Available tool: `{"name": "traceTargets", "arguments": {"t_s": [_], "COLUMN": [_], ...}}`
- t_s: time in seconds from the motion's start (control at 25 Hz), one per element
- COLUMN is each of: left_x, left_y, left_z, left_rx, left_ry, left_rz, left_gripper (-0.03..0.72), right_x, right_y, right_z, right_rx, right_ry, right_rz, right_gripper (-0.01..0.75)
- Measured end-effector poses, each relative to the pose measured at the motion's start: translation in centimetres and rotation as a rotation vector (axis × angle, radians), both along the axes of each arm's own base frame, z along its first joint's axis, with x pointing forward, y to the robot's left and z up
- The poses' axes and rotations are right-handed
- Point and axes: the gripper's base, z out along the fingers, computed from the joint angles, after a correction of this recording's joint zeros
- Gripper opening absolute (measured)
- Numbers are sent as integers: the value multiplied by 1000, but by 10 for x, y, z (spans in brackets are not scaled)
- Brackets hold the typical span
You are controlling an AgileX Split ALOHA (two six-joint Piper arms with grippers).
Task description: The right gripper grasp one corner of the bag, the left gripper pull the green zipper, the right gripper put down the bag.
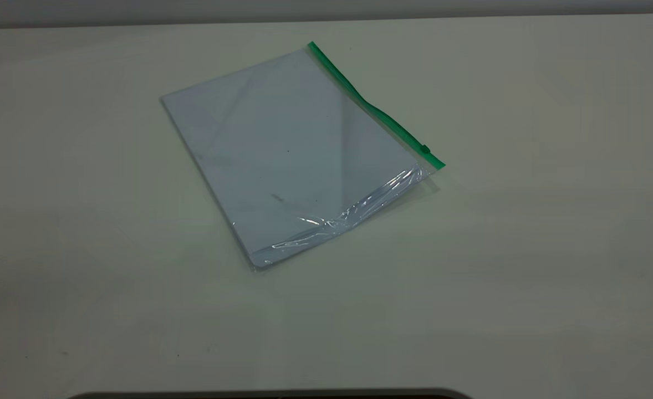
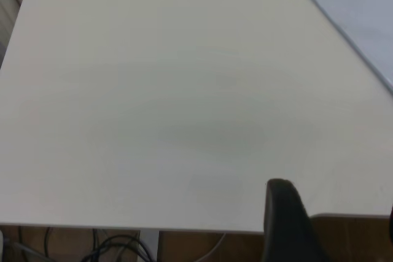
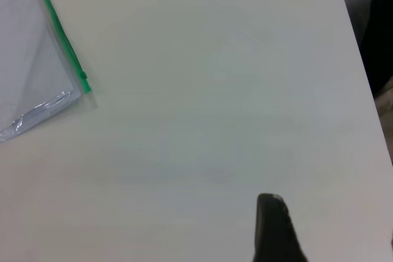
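The bag (image 1: 299, 155) lies flat in the middle of the white table (image 1: 526, 277), clear and pale blue-grey. The green zipper (image 1: 376, 108) runs along its far right edge, with the slider tab (image 1: 425, 148) close to the right corner of the bag (image 1: 440, 164). Neither gripper shows in the exterior view. The left gripper (image 2: 334, 204) hovers open and empty by the table's edge, far from the bag (image 2: 362, 10). The right gripper (image 3: 328, 216) is open and empty over bare table, well away from the bag (image 3: 31, 59) and its zipper (image 3: 61, 35).
The table's edge (image 2: 123, 226) runs just past the left gripper, with cables (image 2: 116, 250) below it. A dark object (image 3: 381, 41) stands beyond the table's rounded corner in the right wrist view. A dark rim (image 1: 271, 394) lines the table's near edge.
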Motion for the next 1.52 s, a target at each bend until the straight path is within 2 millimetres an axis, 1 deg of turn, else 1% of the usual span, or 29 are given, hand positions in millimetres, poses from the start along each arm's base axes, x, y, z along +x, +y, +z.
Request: {"name": "traceTargets", "arguments": {"t_s": [0.72,0.88,1.0,1.08,1.16,1.24,1.36,1.44,1.52], "left_x": [0,0,5,16,35,58,99,127,152], "left_y": [0,0,0,-2,-2,-2,-2,-4,-6], "left_z": [0,0,6,17,27,36,42,43,43], "left_rx": [-1,3,30,20,8,6,-32,-81,-127], "left_ry": [0,0,11,5,35,69,136,178,194], "left_rz": [1,-2,-34,-64,-96,-131,-183,-219,-262], "left_gripper": [460,460,460,460,460,460,463,475,492], "right_x": [0,0,5,20,39,63,97,118,140], "right_y": [0,2,5,6,8,9,9,10,11], "right_z": [0,0,2,5,8,11,9,3,-7], "right_rx": [0,25,57,86,121,135,132,139,159], "right_ry": [0,-5,13,66,101,121,147,178,236], "right_rz": [0,17,34,43,56,72,99,119,135], "right_gripper": [485,485,485,485,490,497,515,534,550]}}
